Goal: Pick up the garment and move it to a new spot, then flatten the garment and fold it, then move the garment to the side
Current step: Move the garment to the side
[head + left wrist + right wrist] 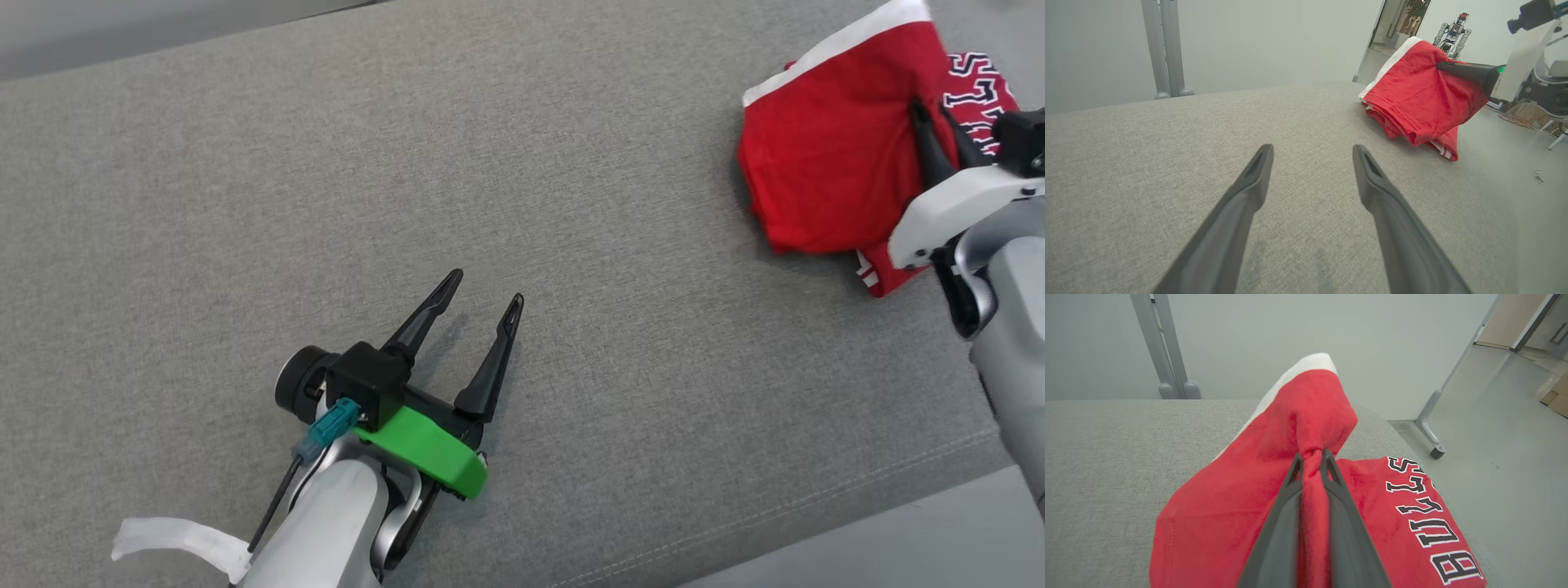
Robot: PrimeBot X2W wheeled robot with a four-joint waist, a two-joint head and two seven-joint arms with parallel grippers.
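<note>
— Where do we have the red garment (824, 163)?
— At the far right edge of the gray surface (326, 163), a fold pinched up in our right gripper (1311, 455).
— And our left gripper (486, 290)?
— Fingers spread wide, empty, well apart from it.

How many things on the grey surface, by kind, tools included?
garment: 1, red
tools: 2, left tool open, right tool shut on the garment
total: 3
</note>
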